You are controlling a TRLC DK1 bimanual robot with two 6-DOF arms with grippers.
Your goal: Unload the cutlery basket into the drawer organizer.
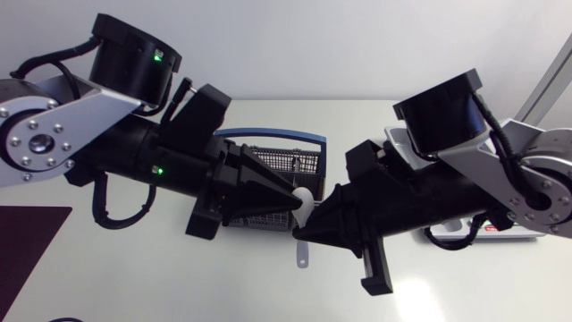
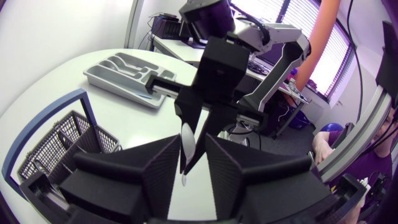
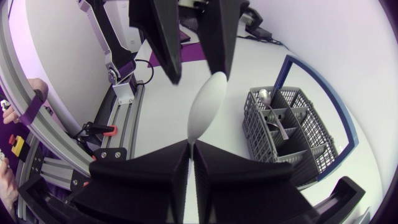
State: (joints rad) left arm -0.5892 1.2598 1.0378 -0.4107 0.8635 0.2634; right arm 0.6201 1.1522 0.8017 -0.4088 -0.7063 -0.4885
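Note:
A white spoon (image 1: 304, 203) hangs in the air between my two grippers, just in front of the grey mesh cutlery basket (image 1: 268, 163) with its blue handle. My right gripper (image 3: 192, 142) is shut on the spoon's handle. The spoon's bowl (image 3: 209, 102) points toward my left gripper (image 3: 199, 74), whose fingers (image 3: 168, 43) stand apart on either side of the bowl's tip. From the left wrist, the spoon (image 2: 186, 152) lies between my open left fingers (image 2: 155, 168), with the right gripper (image 2: 194, 124) ahead. The grey drawer organizer (image 2: 102, 79) lies to the right of the basket (image 2: 56, 143).
Several utensils stand in the basket's compartments (image 3: 277, 121). A dark purple mat (image 1: 27, 237) covers the table's left front corner. Both arms cross the middle of the table and hide much of the basket and the area to its right.

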